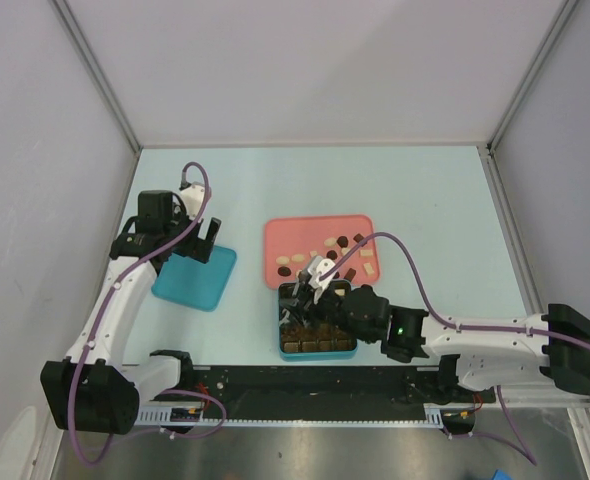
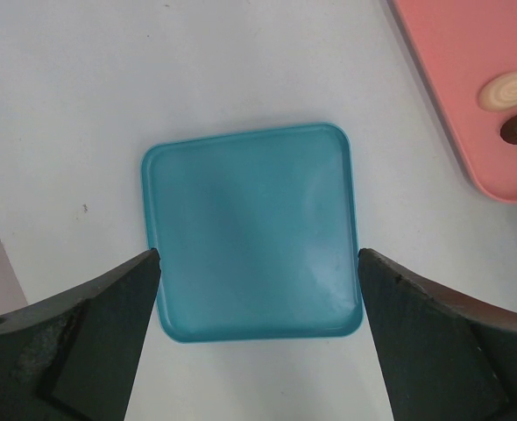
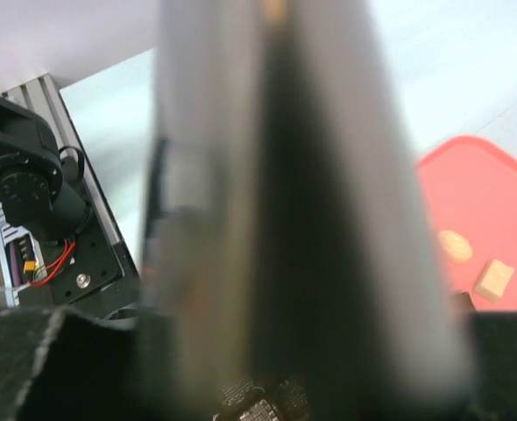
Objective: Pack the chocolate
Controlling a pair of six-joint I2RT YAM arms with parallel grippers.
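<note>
Hovering over grid box (image 1: 315,342) at near edge of pink tray (image 1: 295,235), right jaws: state unclear, view blocked; chocolate (image 1: 341,242) just beyond; left jaws gaping, empty, above lid (image 2: 251,232) left of tray.

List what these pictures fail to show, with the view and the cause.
1. Top view: the right gripper covers the far cells of the teal square box with brown compartments.
2. Right wrist view: a blurred grey shape at the lens hides that gripper's jaws.
3. Left wrist view: the frame edge cuts off the pink rectangular tray.
4. Top view: the small chocolates are too small to identify.
</note>
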